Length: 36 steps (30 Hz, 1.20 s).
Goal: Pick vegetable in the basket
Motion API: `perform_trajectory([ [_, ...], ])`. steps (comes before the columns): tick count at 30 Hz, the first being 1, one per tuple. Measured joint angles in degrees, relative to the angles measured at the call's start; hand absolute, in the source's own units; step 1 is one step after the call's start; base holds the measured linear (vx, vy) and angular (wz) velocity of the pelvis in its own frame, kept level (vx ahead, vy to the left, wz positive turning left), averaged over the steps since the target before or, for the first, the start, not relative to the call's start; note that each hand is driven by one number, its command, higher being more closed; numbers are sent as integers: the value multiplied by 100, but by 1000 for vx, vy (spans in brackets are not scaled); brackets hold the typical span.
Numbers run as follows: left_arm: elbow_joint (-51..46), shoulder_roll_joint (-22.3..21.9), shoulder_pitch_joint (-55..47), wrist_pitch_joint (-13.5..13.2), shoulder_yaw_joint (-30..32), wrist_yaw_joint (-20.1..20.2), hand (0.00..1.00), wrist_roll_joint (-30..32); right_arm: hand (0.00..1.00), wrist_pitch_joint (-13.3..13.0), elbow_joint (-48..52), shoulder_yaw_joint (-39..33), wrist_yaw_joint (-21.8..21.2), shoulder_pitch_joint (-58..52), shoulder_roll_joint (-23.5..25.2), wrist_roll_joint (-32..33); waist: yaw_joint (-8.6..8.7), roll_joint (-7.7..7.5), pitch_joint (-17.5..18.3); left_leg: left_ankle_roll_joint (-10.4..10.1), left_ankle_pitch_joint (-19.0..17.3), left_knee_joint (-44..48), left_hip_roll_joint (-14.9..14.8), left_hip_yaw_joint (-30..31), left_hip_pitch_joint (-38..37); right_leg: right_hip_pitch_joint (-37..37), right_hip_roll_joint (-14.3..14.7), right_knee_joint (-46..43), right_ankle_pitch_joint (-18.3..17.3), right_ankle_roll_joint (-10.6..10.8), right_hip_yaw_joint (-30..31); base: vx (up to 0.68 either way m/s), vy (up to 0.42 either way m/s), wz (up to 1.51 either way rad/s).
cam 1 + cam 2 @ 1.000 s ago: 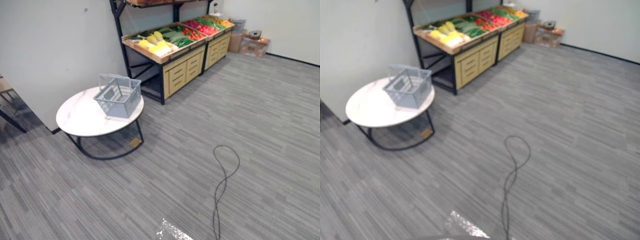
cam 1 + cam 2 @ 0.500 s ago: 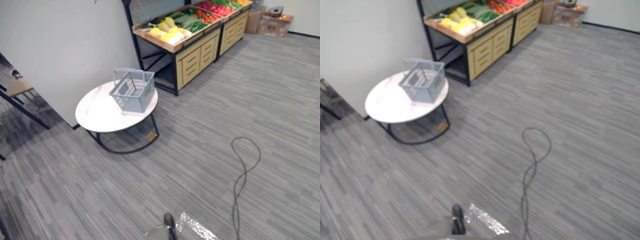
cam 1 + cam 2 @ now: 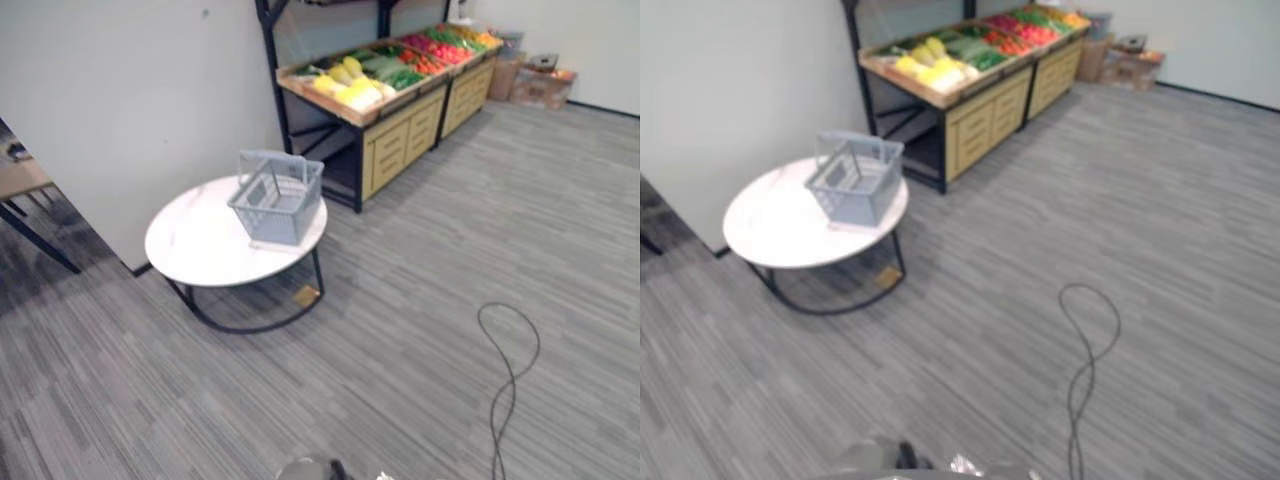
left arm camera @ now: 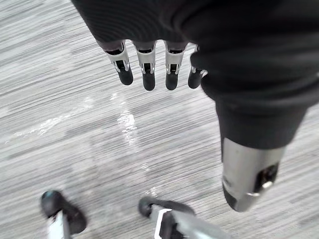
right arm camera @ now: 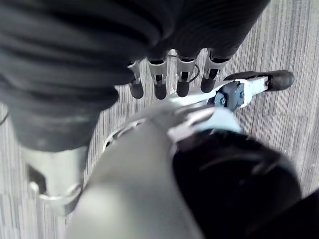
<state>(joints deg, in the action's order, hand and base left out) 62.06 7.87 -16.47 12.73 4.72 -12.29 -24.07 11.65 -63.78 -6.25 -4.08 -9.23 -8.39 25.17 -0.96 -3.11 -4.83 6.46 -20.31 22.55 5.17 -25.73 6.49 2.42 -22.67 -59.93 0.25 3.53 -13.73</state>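
A grey-blue plastic basket (image 3: 278,198) stands on a round white table (image 3: 195,245) by the wall, with nothing visible inside it. Behind it, a wooden stand (image 3: 390,75) carries yellow vegetables (image 3: 355,92), then green and red ones further back. My left hand (image 4: 147,74) hangs over the grey floor, fingers straight and holding nothing. My right hand (image 5: 158,82) hangs low beside my body, its fingers straight too and holding nothing. Both hands are far from the basket and the stand.
Yellow drawer cabinets (image 3: 400,145) sit under the stand. Cardboard boxes (image 3: 540,85) lie at the far back right by the wall. A dark-legged wooden table (image 3: 25,200) stands at the left edge. Grey striped carpet spreads between me and the round table.
The whole picture has shifted between the frames, so the camera has moved. The basket, the table and the stand keep their places relative to each other.
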Motion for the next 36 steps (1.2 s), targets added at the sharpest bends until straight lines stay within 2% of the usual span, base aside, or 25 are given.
perform_trajectory([
  [1,-116,-31,119,-90,-25,-95,0,29,0,-84,12,-9,22,17,-39,19,73,209,-72,22,486,-743,106,185,-410,252,152,-255,19,-36,-26,283,167,16],
  [2,-137,-85,293,-146,-28,-159,0,39,0,-94,92,-12,25,53,-85,74,194,340,-169,140,747,-1322,141,307,-789,648,426,-596,-580,-219,-121,245,170,11],
  [3,-135,-91,376,-164,-47,-177,0,27,0,-92,156,-12,42,66,-86,101,254,394,-208,108,809,-1535,139,358,-924,908,557,-685,-776,-286,-210,209,179,18],
  [6,-7,16,822,-228,-234,-234,0,2,0,13,271,-39,195,0,-31,189,433,328,-422,-22,836,-1966,199,585,-1493,1846,879,-7,-1241,-269,-869,206,110,41],
  [7,43,1,1004,-226,-247,-223,0,7,0,91,145,-169,201,-44,40,174,437,346,-450,-95,789,-2037,201,735,-1699,1972,1055,979,-1211,-225,-981,199,57,52],
  [8,62,-5,1071,-222,-262,-199,0,6,0,145,70,-225,194,-79,50,167,450,332,-461,-115,776,-2080,199,826,-1790,1983,1171,1618,-1140,-126,-1004,297,51,81],
  [10,69,27,1178,-212,-257,-34,0,3,0,359,-129,-321,132,-142,163,168,561,301,-505,-153,753,-2400,234,1210,-2204,1850,1572,4183,-475,45,-993,370,23,82],
  [13,64,188,1226,-193,-226,20,0,-4,0,637,-235,-524,133,-218,464,38,564,-2,-625,-443,579,-2466,346,1574,-2633,1829,1638,5111,-232,51,-907,467,-51,64],
  [15,65,130,1225,-145,-176,-13,0,9,0,782,-283,-606,154,-241,491,-61,559,91,-648,-653,451,-2376,178,1679,-2888,1685,1842,5098,378,-679,-738,622,-131,38],
  [17,73,49,1158,-67,90,-24,0,11,0,790,-302,-700,147,-247,435,-59,551,178,-586,-795,366,-1774,-79,1696,-2803,1534,2007,5034,586,-890,-663,555,-116,5],
  [18,74,20,1116,-25,221,-20,0,9,0,748,-299,-732,133,-241,414,-60,546,208,-573,-807,375,-1209,-213,1684,-2654,1408,2079,4984,549,-968,-671,656,-137,-5],
  [19,69,-12,1123,-3,365,-14,0,-79,0,658,-282,-773,105,-235,349,-62,534,271,-559,-1036,546,-37,-449,1473,-2214,1193,2174,4929,392,-1002,-705,781,-159,-10],
  [20,76,-58,1148,-5,540,-36,0,-242,0,566,-216,-728,98,-203,264,-66,524,293,-568,-1097,1041,1088,-676,1173,-1760,1039,2183,4869,198,-956,-684,748,-136,-10],
  [22,65,-233,1161,-135,951,-179,0,-671,0,418,54,-518,21,-128,70,16,404,408,-537,-869,2916,4198,-1527,970,-492,407,2292,5043,-252,-1003,-505,629,-89,-24],
  [23,26,-281,1162,-298,1150,-228,0,-733,0,303,118,-471,73,-59,-104,140,186,477,-558,-642,2701,6350,-1997,1209,377,119,2297,4920,-531,-972,-395,544,-36,-38],
  [25,46,-268,1095,-402,1140,-247,0,-627,0,73,359,-435,151,141,-183,563,-16,379,-592,-463,2137,8900,-2265,1746,1701,-110,2117,4784,-817,-896,-122,607,57,-63],
  [26,112,-273,1060,-390,1109,-245,0,-488,0,-42,518,-384,167,365,-178,817,-105,373,-592,-521,1890,9878,-2270,2035,2541,-217,1936,4717,-884,-863,79,556,139,-73],
  [28,199,-318,942,-372,992,-237,0,-440,0,-120,762,-226,203,585,-97,1100,-150,365,-610,-499,1771,10164,-2264,2092,3502,-431,1639,4703,-861,-810,221,525,225,-58],
  [30,187,-290,866,-303,967,-234,0,-497,0,34,774,-191,307,618,56,1118,-233,296,-684,-562,1688,8914,-2316,1669,3647,-870,1373,4739,-863,-812,271,493,263,-41],
  [31,166,-311,770,-250,921,-226,0,-510,0,105,732,-143,416,571,125,1080,-235,307,-696,-557,1694,7454,-2381,1274,3408,-1152,1269,4795,-948,-778,314,488,309,12],
  [32,179,-71,904,-226,932,-203,0,-511,0,75,641,-125,472,704,348,1009,-68,-72,-777,-653,1845,6004,-1887,807,3158,-1266,932,4755,-1196,-652,319,476,303,54],
  [33,97,84,1083,-239,991,-207,0,-508,0,88,641,-126,462,852,470,902,-27,-289,-956,-676,2072,5132,-1672,536,3059,-1179,750,4747,-1118,-540,365,389,236,70],
  [34,-286,56,1119,-413,1278,-186,0,-513,0,201,534,-121,467,1193,570,816,-47,-304,-1026,-928,2375,3170,-1640,389,2657,-916,880,4739,-711,-90,485,236,161,20],
  [35,-312,-39,1085,-481,1404,-197,0,-508,0,229,490,-128,447,1258,555,748,-91,-190,-1068,-1121,2524,2327,-1637,512,2262,-943,1020,4741,-688,-93,671,250,232,-62],
  [36,-302,-343,784,-520,1578,-245,0,-510,0,242,475,-200,467,1217,459,605,-156,248,-1016,-1457,2813,839,-1713,839,1221,-1087,1364,4771,-909,-147,947,255,318,-91],
])
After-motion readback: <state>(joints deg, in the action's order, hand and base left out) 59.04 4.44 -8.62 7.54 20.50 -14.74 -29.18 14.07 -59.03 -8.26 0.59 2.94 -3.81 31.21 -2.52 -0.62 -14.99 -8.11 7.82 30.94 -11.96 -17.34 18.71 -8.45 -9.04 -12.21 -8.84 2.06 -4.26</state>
